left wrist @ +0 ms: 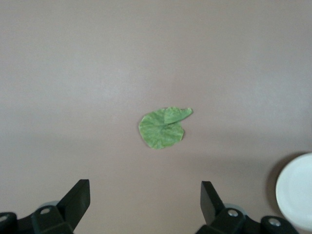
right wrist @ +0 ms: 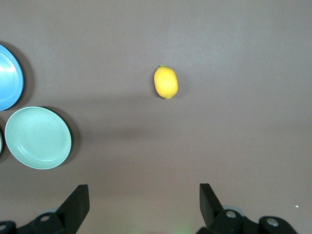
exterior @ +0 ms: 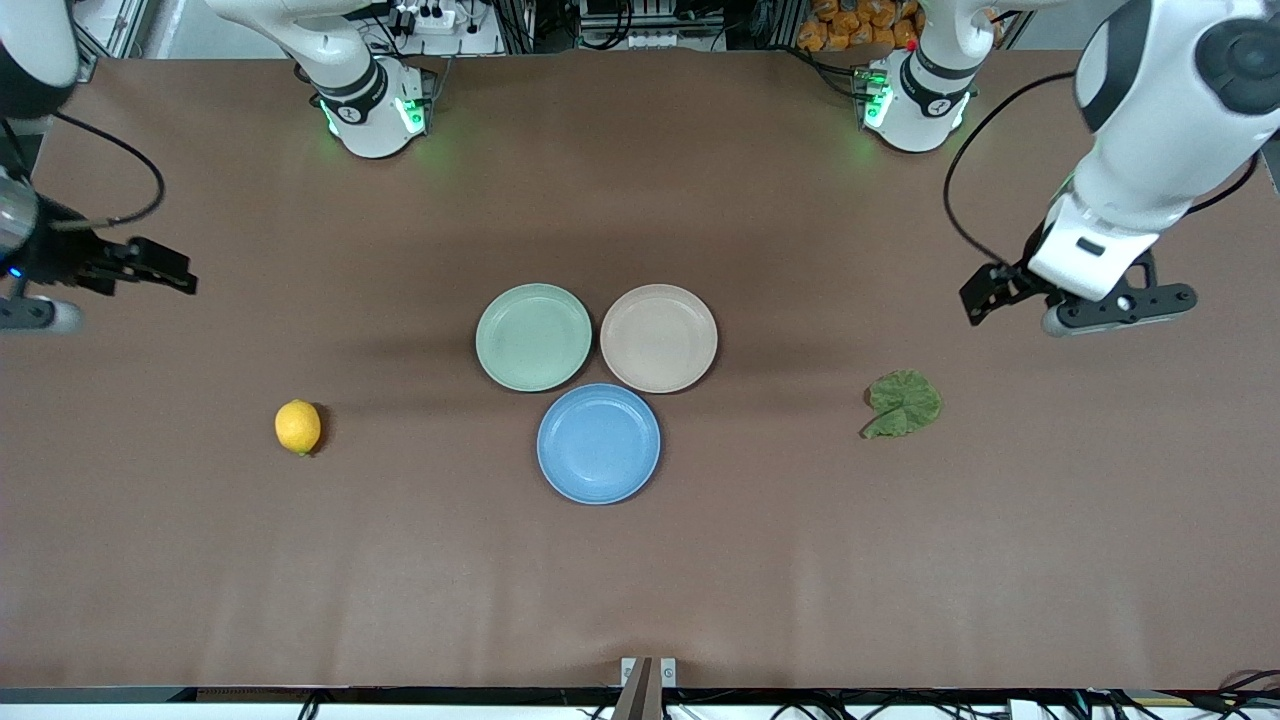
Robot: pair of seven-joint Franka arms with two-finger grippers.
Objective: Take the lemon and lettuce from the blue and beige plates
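Observation:
The lemon (exterior: 298, 427) lies on the bare table toward the right arm's end, apart from the plates; it also shows in the right wrist view (right wrist: 165, 82). The lettuce (exterior: 903, 404) lies flat on the table toward the left arm's end, and shows in the left wrist view (left wrist: 163, 129). The blue plate (exterior: 598, 443) and the beige plate (exterior: 659, 338) are both empty at mid-table. My left gripper (exterior: 1120, 305) (left wrist: 145, 190) is open and empty above the table beside the lettuce. My right gripper (exterior: 35, 315) (right wrist: 144, 190) is open and empty over the table's edge at its own end.
An empty mint-green plate (exterior: 533, 337) sits close beside the beige and blue plates; it also shows in the right wrist view (right wrist: 38, 137) beside the blue plate (right wrist: 7, 78). A pale plate rim (left wrist: 297, 190) shows in the left wrist view. The brown tabletop (exterior: 640, 580) is bare elsewhere.

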